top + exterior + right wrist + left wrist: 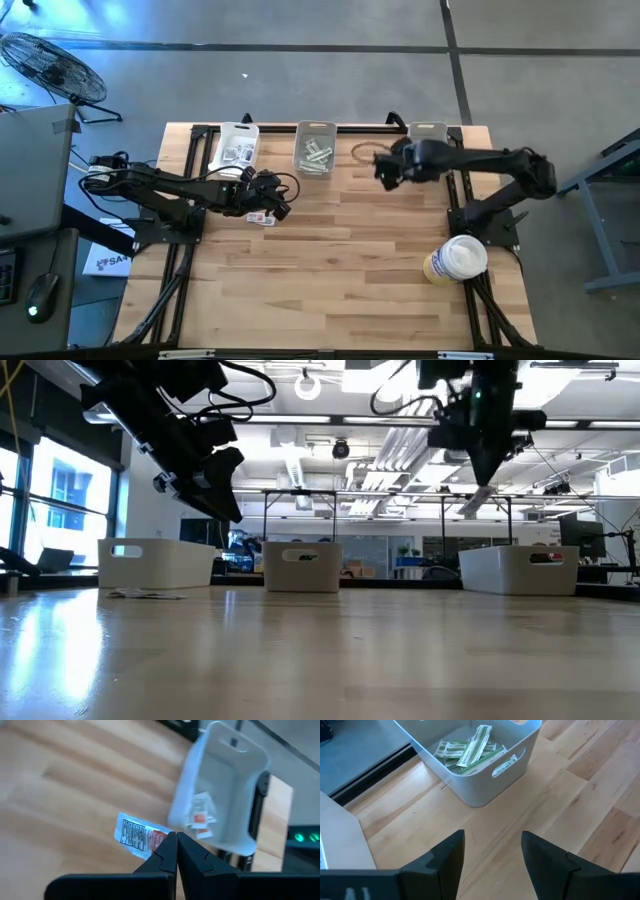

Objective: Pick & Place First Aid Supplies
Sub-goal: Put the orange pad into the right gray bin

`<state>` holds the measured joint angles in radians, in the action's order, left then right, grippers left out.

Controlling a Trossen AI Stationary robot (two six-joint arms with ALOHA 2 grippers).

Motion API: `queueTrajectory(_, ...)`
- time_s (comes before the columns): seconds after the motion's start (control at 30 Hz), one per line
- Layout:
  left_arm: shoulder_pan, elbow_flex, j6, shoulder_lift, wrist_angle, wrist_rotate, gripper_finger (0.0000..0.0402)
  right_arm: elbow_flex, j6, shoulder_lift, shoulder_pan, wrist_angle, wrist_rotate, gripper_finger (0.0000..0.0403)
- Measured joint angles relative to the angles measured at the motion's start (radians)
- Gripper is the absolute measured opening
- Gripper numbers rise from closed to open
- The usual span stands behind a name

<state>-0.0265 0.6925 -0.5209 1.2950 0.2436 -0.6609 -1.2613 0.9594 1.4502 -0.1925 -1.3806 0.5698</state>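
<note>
My right gripper (176, 836) is shut on a small white packet with red print (136, 835), high above the table (383, 172), next to the right bin (220, 795). That bin holds a few white-and-red packets (200, 817). My left gripper (492, 840) stands open above the wood with nothing between its fingers, facing the middle bin (485, 765), which holds pale green strips (470, 750). At least two white packets lie flat on the table just below the left gripper (278, 200). My right gripper pinches one end of the packet (160, 839) between the tips of its two fingers. The fingers slant down from above. The packet is lifted clear of the table and sticks out sideways from the fingertips, its printed face showing.
Three white bins stand along the far edge: the left bin (238, 145) with white packets, the middle bin (315, 148), the right bin (428, 133). A big white-and-yellow tub (455, 262) stands near the right arm's base. Bare wood fills the table's near half (330, 290).
</note>
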Motion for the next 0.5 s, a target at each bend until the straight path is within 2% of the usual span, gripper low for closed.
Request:
queueTrajectory(0.3,0.0,0.0,0.001,0.0,0.002,0.019,0.0193,0.0,-0.122,0.005,-0.284,0.008,0.012,0.0)
queueTrajectory(0.5,0.0,0.0,0.024,0.0,0.001,0.018,0.0193,0.0,-0.173,0.005,-0.407,0.005,0.012,0.0)
